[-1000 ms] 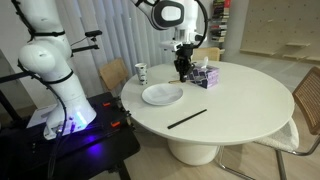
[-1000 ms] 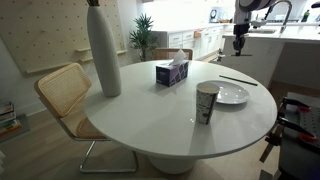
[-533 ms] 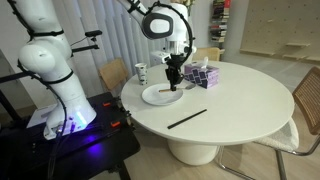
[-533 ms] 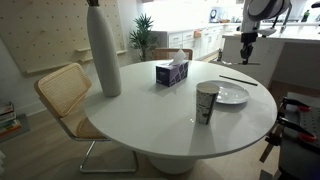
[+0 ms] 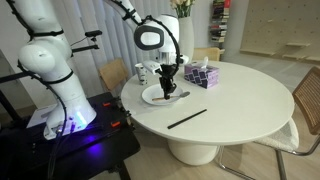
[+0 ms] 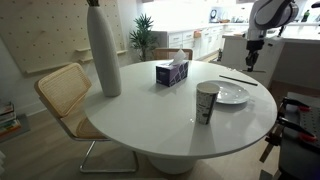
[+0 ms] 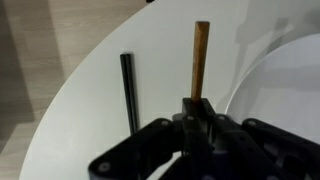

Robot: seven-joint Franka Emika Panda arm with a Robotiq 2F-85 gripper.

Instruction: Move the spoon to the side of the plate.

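My gripper (image 5: 167, 88) hangs low over the table beside the white plate (image 5: 151, 97), jaws shut on the spoon. In the wrist view the gripper (image 7: 200, 112) pinches the spoon's thin brownish handle (image 7: 201, 58), which sticks straight out over the table beside the plate's rim (image 7: 295, 90). The spoon's bowl is hidden by the jaws in the wrist view. In an exterior view a pale sliver of the spoon (image 5: 180, 95) shows by the plate's right edge. In an exterior view the gripper (image 6: 249, 64) is beyond the far side of the plate (image 6: 236, 96).
Two thin black sticks lie on the round white table, also in the wrist view (image 7: 129, 90). A patterned cup (image 5: 141, 72) stands behind the plate, a tissue box (image 5: 205, 76) to its right. A tall white vase (image 6: 103, 50) and chairs surround the table.
The gripper has moved from beside the tissue box across and down to over the table beside the plate, still shut.
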